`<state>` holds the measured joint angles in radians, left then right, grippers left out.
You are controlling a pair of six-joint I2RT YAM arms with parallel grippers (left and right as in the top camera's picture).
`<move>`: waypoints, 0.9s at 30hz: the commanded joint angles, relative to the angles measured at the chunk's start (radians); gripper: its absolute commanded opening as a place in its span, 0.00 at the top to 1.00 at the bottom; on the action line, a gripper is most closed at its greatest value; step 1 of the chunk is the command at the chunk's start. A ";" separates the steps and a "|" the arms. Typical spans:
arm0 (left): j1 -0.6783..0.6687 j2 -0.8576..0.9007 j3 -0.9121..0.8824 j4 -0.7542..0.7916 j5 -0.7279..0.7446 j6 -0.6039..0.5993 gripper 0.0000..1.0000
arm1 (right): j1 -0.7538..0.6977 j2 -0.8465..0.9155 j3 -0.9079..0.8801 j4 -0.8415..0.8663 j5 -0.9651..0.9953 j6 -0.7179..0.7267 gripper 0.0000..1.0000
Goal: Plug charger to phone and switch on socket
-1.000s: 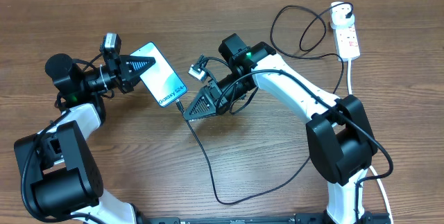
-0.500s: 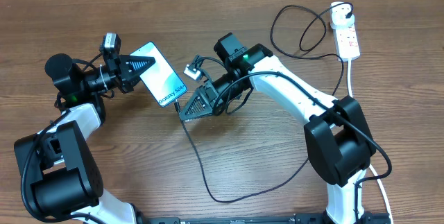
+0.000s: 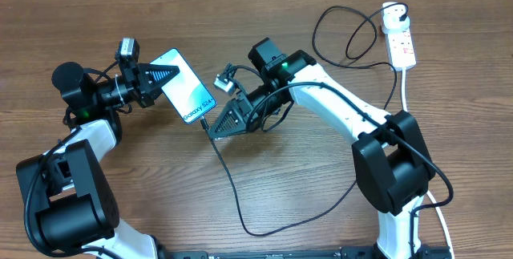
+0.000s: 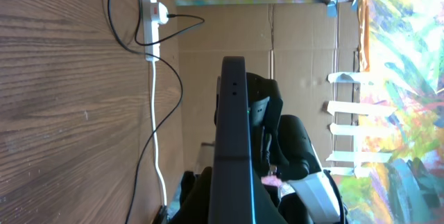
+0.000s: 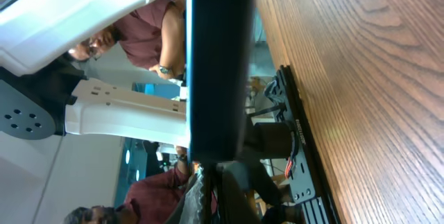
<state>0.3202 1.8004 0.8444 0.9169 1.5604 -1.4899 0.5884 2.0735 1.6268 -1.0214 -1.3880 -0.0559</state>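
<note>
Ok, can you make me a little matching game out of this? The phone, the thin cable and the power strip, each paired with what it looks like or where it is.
Things:
1. phone
2. charger cable
3. socket

Descriptions:
A. white, at the top right in the overhead view
B. black and thin, trailing in a long loop
C. screen lit blue, held by the left arm

Pairs: 1-C, 2-B, 3-A
</note>
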 commanded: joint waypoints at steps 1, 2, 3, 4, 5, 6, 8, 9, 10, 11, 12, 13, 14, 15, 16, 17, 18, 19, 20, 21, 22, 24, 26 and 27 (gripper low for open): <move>-0.005 0.006 0.022 0.009 0.019 -0.006 0.96 | -0.016 0.015 -0.005 0.002 -0.019 0.000 0.96; -0.005 0.006 0.022 0.009 0.019 -0.006 0.96 | -0.021 0.015 -0.005 0.002 -0.020 0.000 0.96; -0.005 0.006 0.022 0.009 0.019 -0.006 0.96 | -0.026 0.015 -0.005 0.002 -0.020 0.000 0.96; -0.005 0.006 0.022 0.009 0.019 -0.007 0.96 | -0.029 0.015 -0.005 0.002 -0.021 0.001 0.96; -0.005 0.006 0.022 0.009 0.019 -0.007 0.96 | -0.035 0.015 -0.005 0.002 -0.021 0.001 0.96; -0.005 0.006 0.022 0.009 0.019 -0.007 0.96 | -0.039 0.015 -0.005 0.001 -0.021 0.001 0.96; -0.005 0.006 0.022 0.009 0.019 -0.006 0.96 | -0.046 0.015 -0.005 -0.005 -0.020 0.000 0.96; -0.005 0.006 0.022 0.009 0.019 -0.006 0.96 | -0.048 0.015 -0.005 -0.008 -0.020 0.000 0.96; -0.005 0.006 0.022 0.009 0.019 -0.006 0.96 | -0.050 0.015 -0.005 -0.009 -0.020 0.000 0.96; -0.005 0.006 0.022 0.009 0.019 -0.007 0.96 | -0.053 0.015 -0.005 -0.008 -0.019 0.000 0.96; -0.005 0.006 0.022 0.009 0.019 -0.007 0.96 | -0.055 0.015 -0.005 -0.008 -0.019 0.000 0.96; -0.005 0.006 0.022 0.009 0.019 -0.007 0.96 | -0.058 0.015 -0.005 -0.008 -0.011 0.000 0.96; -0.005 0.006 0.022 0.009 0.019 -0.007 0.96 | -0.063 0.015 -0.005 -0.009 0.001 0.001 0.96; -0.005 0.006 0.022 0.009 0.019 -0.006 0.96 | -0.069 0.015 -0.005 -0.012 0.010 0.000 0.96; -0.005 0.006 0.023 0.009 0.019 -0.007 0.96 | -0.077 0.015 -0.004 -0.013 0.014 0.000 0.96; -0.005 0.006 0.023 0.009 0.019 -0.007 0.96 | -0.087 0.015 -0.004 -0.016 0.032 0.000 0.96; -0.005 0.006 0.023 0.009 0.019 -0.007 0.96 | -0.098 0.015 -0.004 -0.017 0.059 0.001 0.96; -0.005 0.006 0.023 0.011 0.018 -0.007 0.96 | -0.109 0.014 -0.004 -0.022 0.095 0.001 0.96; -0.005 0.006 0.023 0.018 0.013 -0.007 0.96 | -0.121 0.014 -0.003 -0.030 0.138 0.001 0.96; -0.005 0.006 0.023 0.028 0.005 -0.011 0.96 | -0.129 0.014 -0.003 -0.035 0.188 0.001 0.96; -0.004 0.006 0.025 0.043 -0.006 -0.023 0.96 | -0.134 0.014 -0.003 -0.040 0.246 0.002 0.91; 0.002 0.006 0.040 0.076 -0.036 -0.045 0.96 | -0.136 0.014 -0.003 -0.048 0.371 0.005 0.82; 0.008 0.006 0.077 0.090 -0.060 -0.047 0.96 | -0.132 0.014 -0.003 -0.058 0.462 0.007 0.76; 0.009 0.006 0.104 0.090 -0.064 -0.047 0.96 | -0.125 0.014 -0.003 -0.063 0.506 0.008 0.75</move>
<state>0.3214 1.8011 0.8680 0.9913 1.5383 -1.5135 0.4461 2.0735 1.6264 -1.0801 -1.0729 -0.0460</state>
